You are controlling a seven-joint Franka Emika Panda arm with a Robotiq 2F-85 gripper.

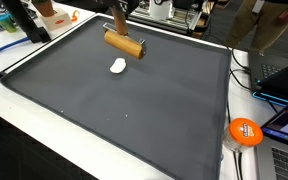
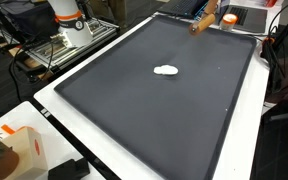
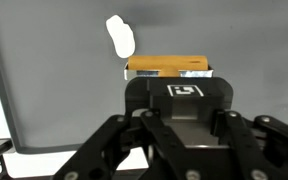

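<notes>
Pinching a tan wooden roller [image 1: 125, 44] between its pressed-in fingers, the tool [image 1: 118, 30] is hanging over the far end of the dark mat [image 1: 134, 110]. The roller is lying crosswise under the tool, its long side running at a slight slant in an exterior view. In the wrist view the roller [image 3: 169, 67] is showing just past the tool's black housing, with a pale strip running along its lower edge. The fingertips are hiding behind that housing. The roller is hanging well above the mat.

A small white lump [image 1: 117, 66] is lying on the mat near the roller, apart from it. In the wrist view the lump [image 3: 119, 35] is appearing beyond the roller's left corner. In an exterior view the lump [image 2: 166, 70] is sitting toward the mat's middle, with the roller [image 2: 202, 25] up at the far corner.

The mat is covering most of the white table [image 1: 44, 140]. A jar with an orange lid [image 1: 244, 131] is resting just off the mat's edge, well apart from the tool.
</notes>
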